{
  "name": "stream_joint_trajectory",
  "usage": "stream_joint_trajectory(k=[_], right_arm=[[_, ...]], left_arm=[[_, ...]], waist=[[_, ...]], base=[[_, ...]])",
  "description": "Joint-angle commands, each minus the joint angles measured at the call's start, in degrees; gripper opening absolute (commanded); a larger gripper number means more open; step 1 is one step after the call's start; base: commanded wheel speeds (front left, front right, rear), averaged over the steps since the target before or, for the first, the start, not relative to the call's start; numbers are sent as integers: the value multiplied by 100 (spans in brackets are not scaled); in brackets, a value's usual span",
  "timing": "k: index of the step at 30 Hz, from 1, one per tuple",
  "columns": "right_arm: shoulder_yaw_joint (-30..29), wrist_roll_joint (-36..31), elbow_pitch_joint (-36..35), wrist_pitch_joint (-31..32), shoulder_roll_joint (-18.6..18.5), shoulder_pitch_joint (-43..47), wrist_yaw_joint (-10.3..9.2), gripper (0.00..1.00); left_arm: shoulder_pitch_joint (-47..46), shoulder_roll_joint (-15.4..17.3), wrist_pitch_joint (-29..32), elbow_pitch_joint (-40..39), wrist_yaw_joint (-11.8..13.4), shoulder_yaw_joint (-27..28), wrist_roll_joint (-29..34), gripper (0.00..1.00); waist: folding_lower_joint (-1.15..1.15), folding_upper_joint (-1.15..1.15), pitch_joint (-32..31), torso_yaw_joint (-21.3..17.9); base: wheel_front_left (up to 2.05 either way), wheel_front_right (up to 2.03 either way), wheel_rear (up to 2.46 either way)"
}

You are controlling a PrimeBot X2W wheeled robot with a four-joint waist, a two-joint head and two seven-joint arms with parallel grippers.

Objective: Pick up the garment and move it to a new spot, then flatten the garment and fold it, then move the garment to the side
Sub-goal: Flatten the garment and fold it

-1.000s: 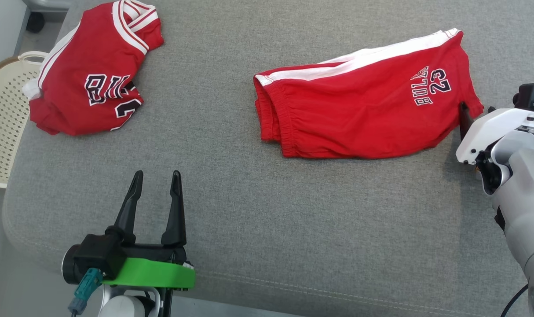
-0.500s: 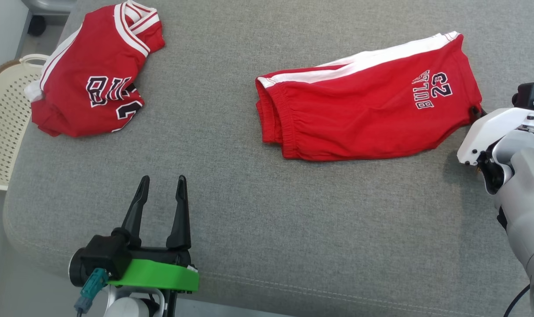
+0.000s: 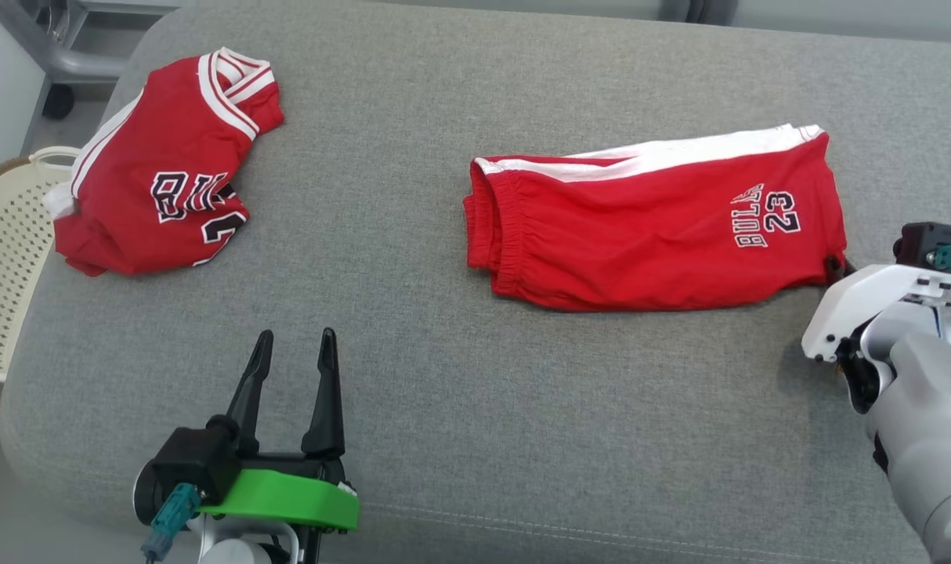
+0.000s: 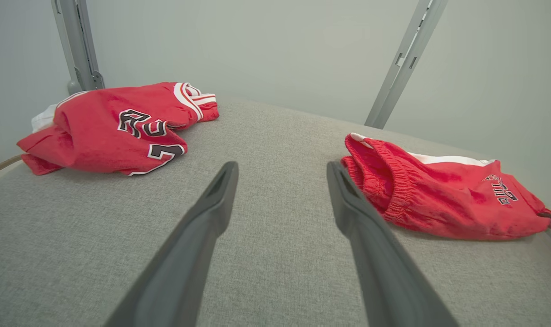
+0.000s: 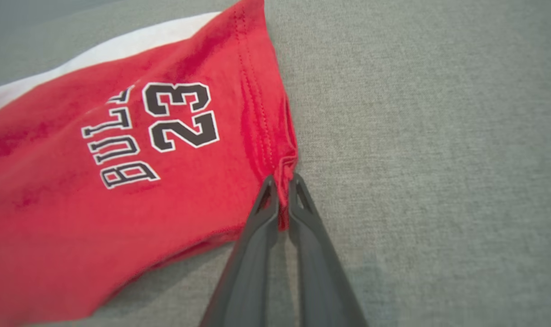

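Open a second ago, the right gripper (image 5: 282, 179) has now pinched shut on the near right corner of the red shorts (image 3: 648, 235), lying flat on the grey cushion's (image 3: 444, 407) right side, and dragging has started; the left gripper (image 3: 297, 333) waits open, near left.

The shorts (image 3: 656, 227) lie flat on the cushion's (image 3: 475, 407) right half and the jersey (image 3: 158, 176) lies bunched at its far left, well apart, with a basket (image 3: 5, 258) off the left edge just beside the jersey. The left gripper (image 3: 297, 335) hovers at the near left, well before the jersey; the right gripper (image 5: 282, 181) pinches the shorts' near right corner.
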Motion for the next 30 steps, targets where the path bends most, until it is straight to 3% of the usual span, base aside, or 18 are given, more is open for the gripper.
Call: stream_joint_trajectory(k=[1, 12, 13, 14, 15, 22, 30], right_arm=[[-19, 30, 17, -63, 22, 167, -10, 0], [6, 127, -185, -89, 182, 673, -10, 0], [14, 135, -217, -72, 193, 716, -10, 20], [24, 122, -238, -63, 188, 755, -10, 49], [26, 111, -265, -65, 181, 786, -10, 100], [100, -27, -762, -423, 265, 1101, -9, 100], [226, -400, -2174, -641, 440, 1947, -9, 100]], left_arm=[[119, 7, -1, 23, 35, -6, -44, 100], [221, 7, -1, 167, 78, -6, -52, 100], [225, 7, -1, 183, 86, -1, -56, 100], [236, 8, -1, 212, 90, 2, -65, 100], [246, 12, -1, 228, 87, 5, -66, 100], [327, 28, 56, 444, 163, 38, -128, 100], [355, 131, 225, 691, 370, 216, -228, 100]], waist=[[0, 0, -143, -120], [0, 0, -378, -311], [0, 0, -396, -326], [0, 0, -417, -341], [0, 0, -441, -354], [0, 0, -704, -399], [0, 0, -1046, -455]], base=[[0, 0, 0], [0, 0, 0], [0, 0, 0], [0, 0, 0], [0, 0, 0], [0, 0, 0], [0, 0, 0]])
